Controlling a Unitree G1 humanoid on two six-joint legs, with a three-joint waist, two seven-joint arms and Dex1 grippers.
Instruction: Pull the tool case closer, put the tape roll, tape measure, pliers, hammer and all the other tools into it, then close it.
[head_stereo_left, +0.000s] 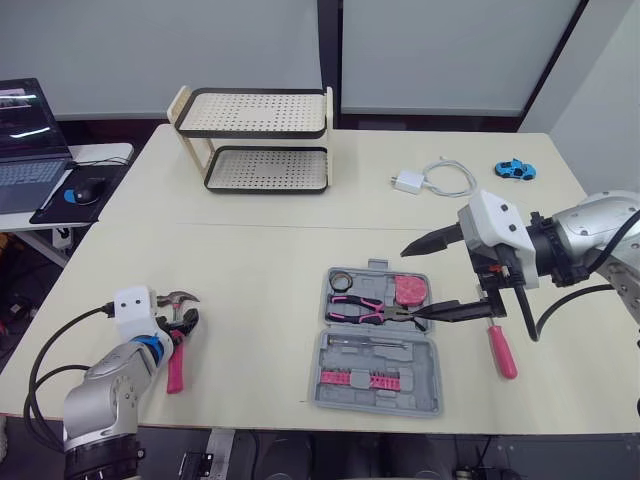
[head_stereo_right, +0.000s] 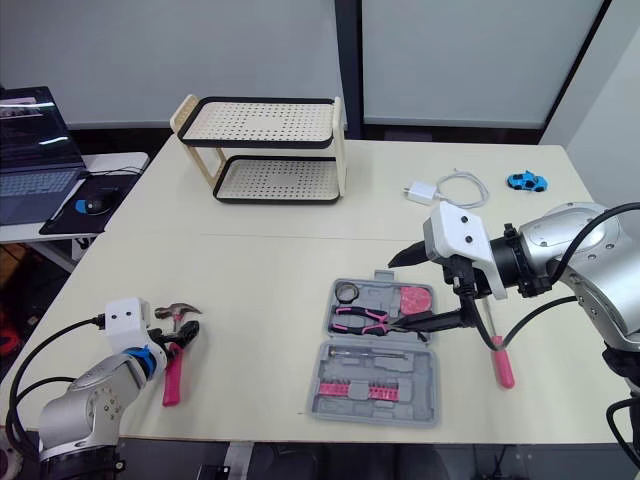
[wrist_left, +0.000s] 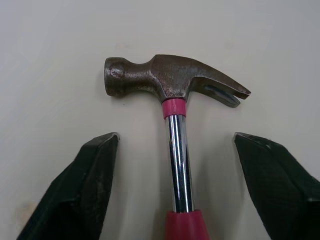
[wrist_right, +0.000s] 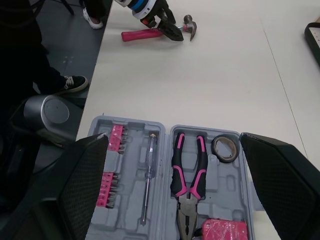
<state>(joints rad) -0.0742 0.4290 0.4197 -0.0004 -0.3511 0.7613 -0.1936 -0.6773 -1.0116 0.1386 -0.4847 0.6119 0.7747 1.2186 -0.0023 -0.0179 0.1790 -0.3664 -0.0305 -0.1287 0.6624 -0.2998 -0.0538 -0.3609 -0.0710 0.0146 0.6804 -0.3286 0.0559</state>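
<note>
Tool case (head_stereo_left: 415, 360) lies open on the table (head_stereo_left: 250, 260), both halves flat, close to the front edge and a little right of centre. My right gripper (wrist_right: 173, 136) hangs over its far half, fingers spread wide and holding nothing. One black finger reaches across the far rim and the other across the right rim.

Under that gripper I see the pink pliers (head_stereo_left: 362, 311) seated in their slot. The tape roll (head_stereo_left: 341, 280) sits at 11 o'clock of them and the pink tape measure (head_stereo_left: 410, 290) at 2 o'clock. In the near half lie a slim screwdriver (wrist_right: 148, 175) and a row of pink bits (head_stereo_left: 355, 379). A red-handled screwdriver (head_stereo_left: 503, 352) lies on the table at 3 o'clock of the case, just beside it.

My left gripper (wrist_left: 176, 134) is well apart at 9 o'clock of the case, low over the hammer (wrist_left: 175, 85). Its fingers stand apart on either side of the steel shaft just below the head, touching neither side. The hammer lies flat with its head towards 12 o'clock and its pink handle towards 6.

Farther out, a two-tier rack (head_stereo_left: 260, 140) stands at 11 o'clock on the far side of the table. A white charger (head_stereo_left: 408, 181) with its coiled cable lies at 1 o'clock, and a blue toy car (head_stereo_left: 515, 169) lies beyond it towards 2. A laptop (head_stereo_left: 25, 150) and a mouse (head_stereo_left: 88, 188) sit on a side table at 10 o'clock.
</note>
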